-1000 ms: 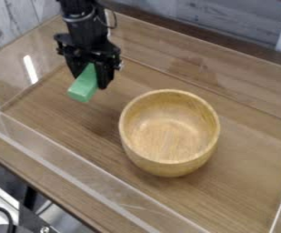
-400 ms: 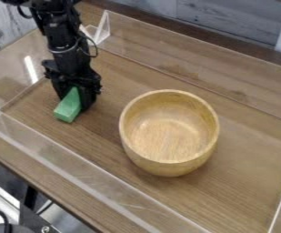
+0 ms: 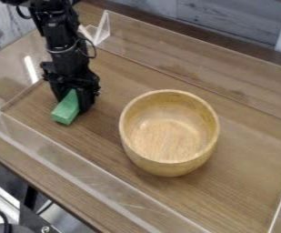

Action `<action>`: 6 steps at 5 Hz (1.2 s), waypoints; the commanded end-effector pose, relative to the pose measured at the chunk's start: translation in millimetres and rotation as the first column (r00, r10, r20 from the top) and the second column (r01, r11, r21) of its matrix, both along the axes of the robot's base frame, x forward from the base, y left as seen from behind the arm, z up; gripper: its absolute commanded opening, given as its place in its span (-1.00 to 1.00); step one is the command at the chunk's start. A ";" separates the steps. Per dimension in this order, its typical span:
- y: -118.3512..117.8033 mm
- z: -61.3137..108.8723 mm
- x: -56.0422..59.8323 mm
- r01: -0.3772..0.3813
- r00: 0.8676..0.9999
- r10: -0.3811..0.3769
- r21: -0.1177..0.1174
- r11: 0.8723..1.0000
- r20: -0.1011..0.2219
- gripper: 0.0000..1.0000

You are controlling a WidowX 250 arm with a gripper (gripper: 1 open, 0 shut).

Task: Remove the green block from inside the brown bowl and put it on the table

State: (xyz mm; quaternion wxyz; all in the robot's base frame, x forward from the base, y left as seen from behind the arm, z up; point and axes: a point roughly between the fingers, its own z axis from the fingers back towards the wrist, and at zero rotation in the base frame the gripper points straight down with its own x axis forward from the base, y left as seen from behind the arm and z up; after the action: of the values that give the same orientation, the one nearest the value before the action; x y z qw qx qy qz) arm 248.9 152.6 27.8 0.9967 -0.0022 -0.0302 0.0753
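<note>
Gripper [image 3: 70,96] points straight down, left of the bowl [image 3: 169,133] and well apart from it. Its black fingers [image 3: 86,94] stand on either side of the upper end of the block [image 3: 67,109], jaws closed to the block's width and gripping it. The block leans slightly, its lower end at or on the table [image 3: 227,82]; whether it bears weight there cannot be told from this view.

Bowl sits upright on the table, right of the gripper, nearer the middle of the surface. Its inside shows bare wood grain; the block is outside it.

Block is bright green, its lower part showing below the fingers, upper part hidden between them. It lies left of the bowl, with bare tabletop between the two.

Clear wall [image 3: 57,164] runs in front of the bowl and round the left of the gripper.
</note>
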 end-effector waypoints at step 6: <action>14.8 14.7 22.2 0.041 0.998 -0.043 0.035 0.999 0.050 -1.00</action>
State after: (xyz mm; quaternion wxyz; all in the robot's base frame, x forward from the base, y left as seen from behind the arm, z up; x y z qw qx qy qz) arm 263.0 160.3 28.8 0.9982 0.0001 -0.0337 0.0504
